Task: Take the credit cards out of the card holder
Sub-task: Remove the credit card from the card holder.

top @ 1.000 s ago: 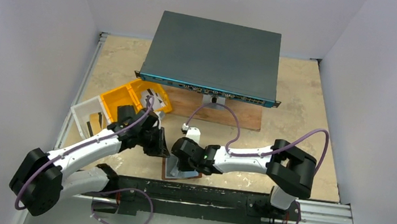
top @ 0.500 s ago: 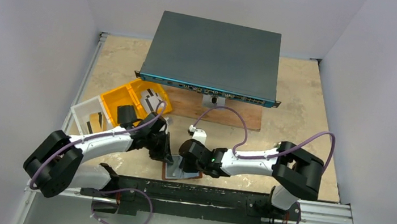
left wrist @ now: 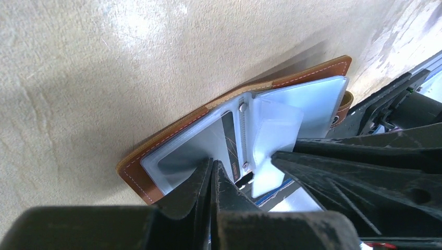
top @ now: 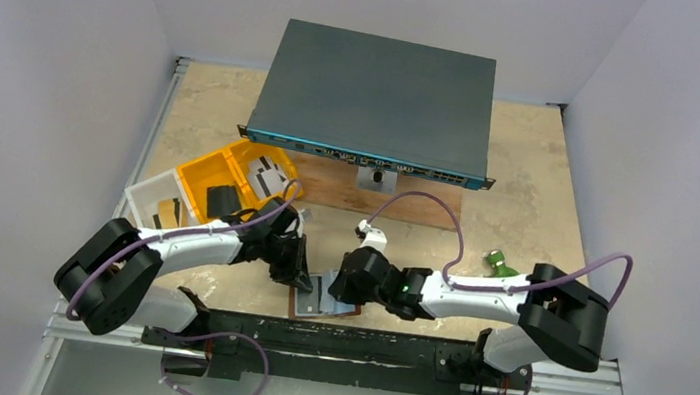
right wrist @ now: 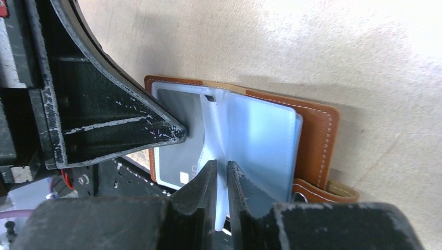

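Observation:
The brown card holder [top: 311, 300] lies open on the table near the front edge, its pale clear pockets facing up. My left gripper [top: 304, 277] is shut, and its tips [left wrist: 212, 167] press on the left pocket, which holds a grey card [right wrist: 177, 151] with a dark stripe [left wrist: 228, 140]. My right gripper [top: 340, 291] is opening around a clear pocket leaf [right wrist: 223, 156] that stands upright above the leather [right wrist: 318, 140]. Striped white cards [top: 273, 180] lie in the yellow tray.
A yellow tray [top: 203, 174] and a clear box [top: 146, 198] stand at the left. A large grey network switch [top: 378, 100] sits on a wooden board [top: 406, 199] at the back. A small green object [top: 495, 263] lies at the right. The metal rail runs just in front of the wallet.
My left gripper has moved right and down onto the wallet's left pocket. My right arm has swung its elbow to the right, which uncovers the green object, and its gripper is now opening around a pocket leaf.

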Available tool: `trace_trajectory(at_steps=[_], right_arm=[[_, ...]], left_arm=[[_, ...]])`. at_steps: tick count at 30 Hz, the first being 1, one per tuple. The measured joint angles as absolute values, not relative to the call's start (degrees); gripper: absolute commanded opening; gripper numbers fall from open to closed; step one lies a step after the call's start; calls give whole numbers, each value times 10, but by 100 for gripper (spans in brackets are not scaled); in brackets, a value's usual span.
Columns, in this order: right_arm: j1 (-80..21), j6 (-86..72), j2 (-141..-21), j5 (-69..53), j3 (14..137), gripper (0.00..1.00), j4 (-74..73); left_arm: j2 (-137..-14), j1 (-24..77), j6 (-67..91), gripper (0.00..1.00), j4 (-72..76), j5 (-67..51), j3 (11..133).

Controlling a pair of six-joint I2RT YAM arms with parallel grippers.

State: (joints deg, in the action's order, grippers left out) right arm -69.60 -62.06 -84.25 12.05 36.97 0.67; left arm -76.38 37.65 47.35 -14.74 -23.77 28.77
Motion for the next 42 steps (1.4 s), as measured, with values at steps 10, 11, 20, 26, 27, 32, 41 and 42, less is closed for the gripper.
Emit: trace_trajectory(at_steps=[10, 11, 20, 26, 27, 32, 41, 42], right_arm=[[-674, -626, -808, 103, 339, 28, 49], [-674, -626, -807, 102, 338, 29, 51], [-674, -630, -745, 104, 332, 38, 51], [-674, -644, -693, 130, 317, 38, 36], [-674, -646, -684, 136, 312, 38, 31], [-671, -661, -642, 160, 293, 38, 3], [-671, -684, -580, 189, 269, 38, -44], [-671, -685, -578, 189, 268, 38, -48]], left_arm=[[-765, 388, 471, 0, -165, -223, 301], [-765, 390, 471, 0, -168, -223, 303], [-752, 409, 464, 0, -218, -195, 328], [-743, 428, 462, 0, -233, -191, 358], [-743, 430, 462, 0, -233, -191, 362], [-767, 453, 463, 0, -229, -193, 391], [-879, 482, 475, 0, -165, -219, 421], [-889, 484, 476, 0, -159, -222, 421]])
